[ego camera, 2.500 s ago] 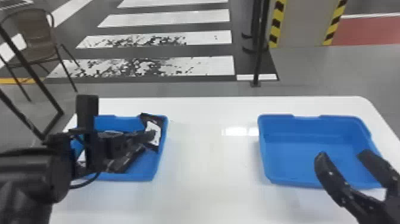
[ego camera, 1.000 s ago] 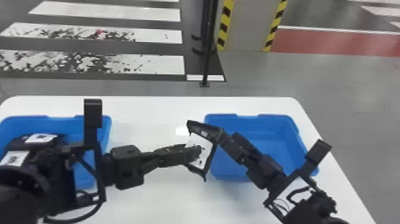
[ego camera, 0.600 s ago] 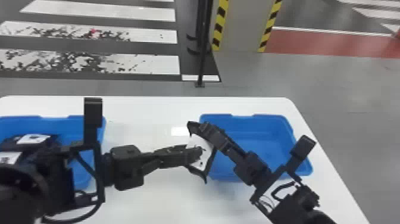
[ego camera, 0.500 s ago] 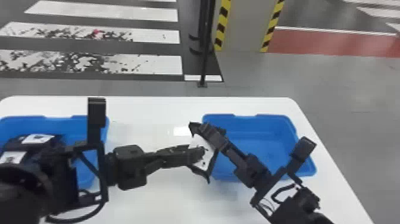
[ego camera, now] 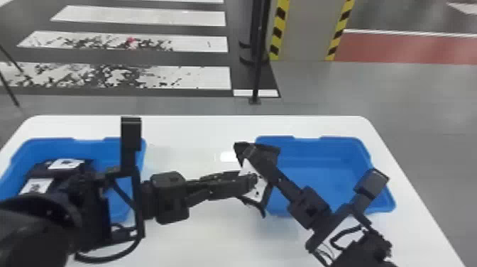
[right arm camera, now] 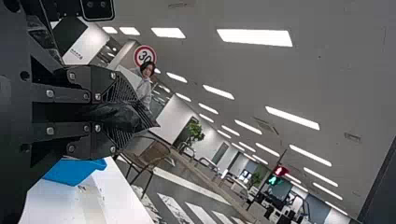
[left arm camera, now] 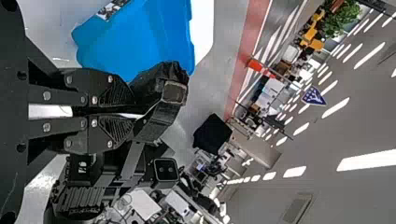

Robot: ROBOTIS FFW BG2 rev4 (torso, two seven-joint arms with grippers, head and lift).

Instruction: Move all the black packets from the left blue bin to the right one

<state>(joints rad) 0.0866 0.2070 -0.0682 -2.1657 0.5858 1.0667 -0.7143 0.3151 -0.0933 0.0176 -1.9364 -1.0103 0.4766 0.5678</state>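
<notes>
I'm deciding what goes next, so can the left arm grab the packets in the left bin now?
Probably not yet: its jaws look shut on another packet, away from the left bin. They would need to let go before picking there.

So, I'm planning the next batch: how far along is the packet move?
Nothing looks delivered yet: the right bin shows bare blue where unblocked. In hand is one black packet, held by both the left gripper and right gripper. At least two labelled packets in the left bin are left.
</notes>
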